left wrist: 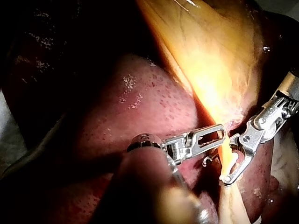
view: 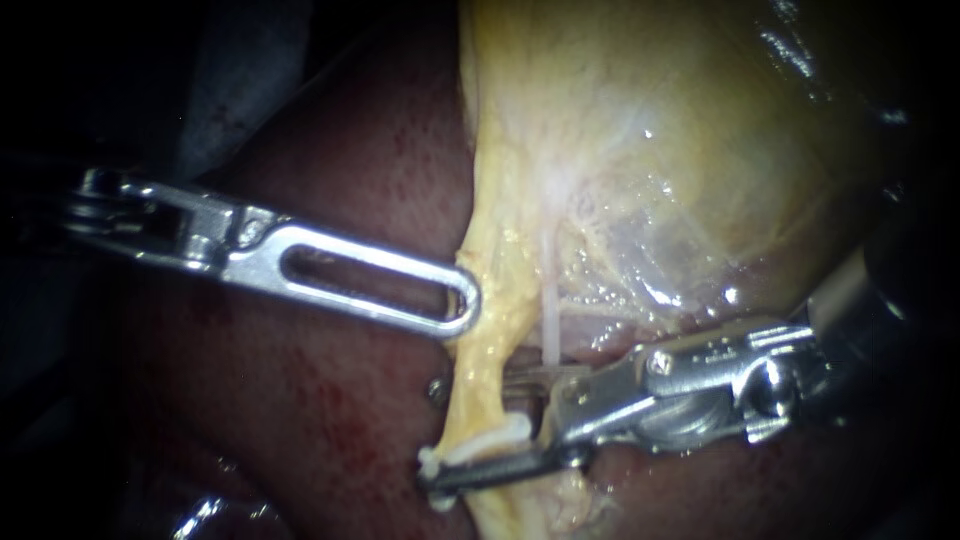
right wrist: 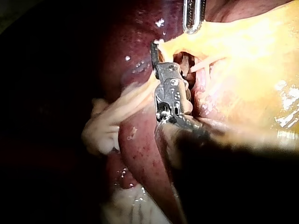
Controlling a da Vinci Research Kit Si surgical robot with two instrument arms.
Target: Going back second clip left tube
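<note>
Straddling the tube [view: 480, 360] at 6 o'clock, our right tool [view: 470, 428], entering from 3 o'clock, holds its jaws apart around a white clip [view: 490, 437]; our left tool [view: 468, 300], from 9 o'clock, is clamped on the tube's edge.

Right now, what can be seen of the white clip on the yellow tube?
The white clip is a thin, pale, plastic-looking band lying slantwise across the yellow tube, below the gallbladder. It looks closed around the tube, one knobbed end jutting toward the liver. It sits between the open jaws of the right tool, close along the lower jaw; the upper jaw stands clear of it.
</note>
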